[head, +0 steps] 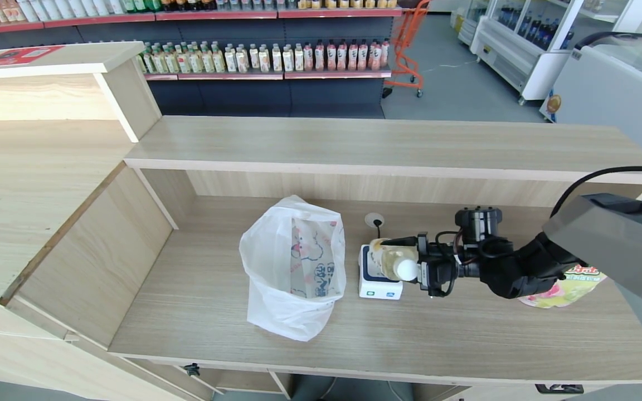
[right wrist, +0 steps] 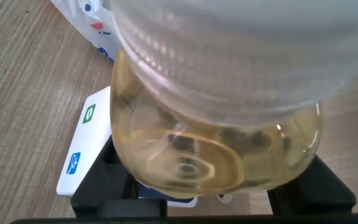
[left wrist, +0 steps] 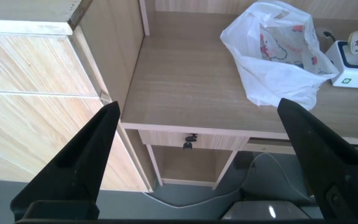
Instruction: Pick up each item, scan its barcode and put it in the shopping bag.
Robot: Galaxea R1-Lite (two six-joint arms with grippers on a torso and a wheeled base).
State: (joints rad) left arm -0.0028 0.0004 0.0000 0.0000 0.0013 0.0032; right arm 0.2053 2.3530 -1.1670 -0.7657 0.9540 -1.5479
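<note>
Shop shelves lined with drink bottles [head: 265, 57] run behind a pale wooden checkout counter [head: 466, 334] with a raised ledge along its far side. Near the middle of the counter stands the shopping bag [head: 293, 267], a white plastic one, upright with its mouth gaping. Just beside it, toward the counter's right edge, sits a small white barcode scanner [head: 379, 288]. Its cable runs to a round grommet [head: 374, 219] close to the far wall.

The right gripper [head: 404, 257] is clenched on a clear bottle [head: 386, 260] of pale yellow drink. It holds the bottle on its side right over the scanner, with the white cap [head: 408, 270] pointing toward the arm. In the right wrist view the black fingers [right wrist: 98, 199] press both sides of the bottle, with the scanner's white top and its green and blue marks directly beneath. Whether the bottle touches the scanner cannot be told.

A yellow and pink snack pouch [head: 566, 287] lies flat near the right edge of the counter, partly covered by the right arm.

The left gripper [left wrist: 199, 106] hangs off the front edge of the counter, toward its front left corner. Its fingers [left wrist: 104, 149] are spread wide and grasp nothing. Beyond them the bag and scanner stand farther along the counter, and a small latch [left wrist: 188, 142] shows on the drawer under the front edge.
</note>
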